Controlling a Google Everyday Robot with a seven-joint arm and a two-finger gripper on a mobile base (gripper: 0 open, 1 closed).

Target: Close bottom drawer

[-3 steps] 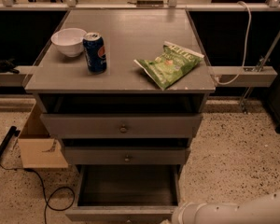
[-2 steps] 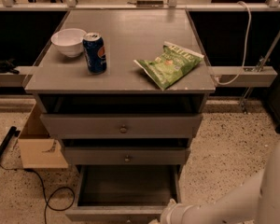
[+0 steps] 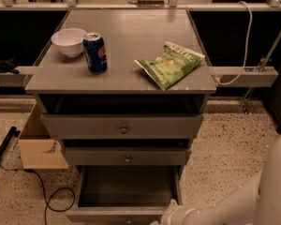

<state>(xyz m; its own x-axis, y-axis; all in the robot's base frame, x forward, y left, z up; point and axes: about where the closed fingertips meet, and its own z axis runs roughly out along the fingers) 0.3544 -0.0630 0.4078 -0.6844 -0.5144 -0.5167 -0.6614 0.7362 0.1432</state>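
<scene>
The white arm has slid left from the lower right corner, and its end, the gripper (image 3: 167, 216), now sits at the right end of the bottom drawer's (image 3: 126, 189) front rail, at the very bottom of the view. More of the arm's bulk also fills the right edge. Whether the gripper is open or closed cannot be told, and it appears to hold nothing.

The bottom drawer stands pulled well out at the foot of the cabinet, its dark box open below the middle drawer (image 3: 126, 156) and top drawer (image 3: 124, 125), both only slightly proud. The step in hand looks like the approach: getting the gripper against the front before pushing. The next move likely calls for contact nearer the centre of the front, then a straight push inward along the slides; pushing from the right end could skew the drawer.

Room is fair. The speckled floor to the right is open, while a cardboard box (image 3: 37, 146) and a cable (image 3: 54, 198) lie left. The tabletop (image 3: 131, 32) overhangs well above the push line.
</scene>
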